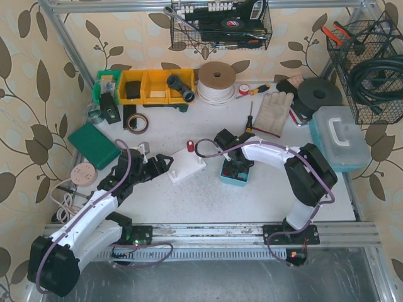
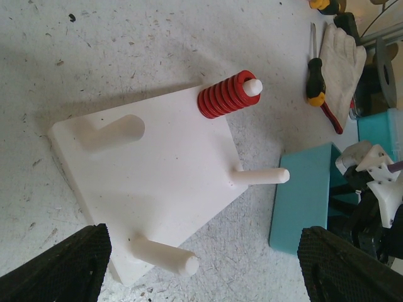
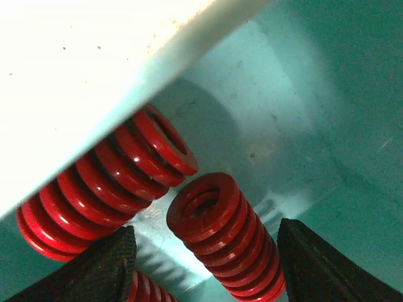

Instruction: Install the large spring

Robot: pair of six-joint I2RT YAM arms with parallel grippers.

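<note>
The white baseplate (image 1: pixel 182 168) lies mid-table with several upright pegs; in the left wrist view (image 2: pixel 157 182) one far peg carries a short red spring (image 2: pixel 223 95), and the other pegs (image 2: pixel 261 176) are bare. My left gripper (image 1: pixel 165 165) is open and empty at the plate's near edge (image 2: pixel 204 267). My right gripper (image 1: pixel 236 168) is down inside the teal box (image 1: pixel 236 177). It is open, its fingers (image 3: pixel 94 270) on either side of a thick red spring (image 3: pixel 223 229) without touching it. A longer red spring (image 3: pixel 104 189) lies beside it, partly under the box's white edge.
A third spring (image 3: pixel 145 289) shows at the box floor. The teal box (image 2: pixel 308 195) sits just right of the plate. Behind are yellow bins (image 1: pixel 154 85), a tape roll (image 1: pixel 217 80), a glove (image 1: pixel 272 113), screwdrivers (image 1: pixel 250 119), a green case (image 1: pixel 94 145) and a pale blue case (image 1: pixel 340 135).
</note>
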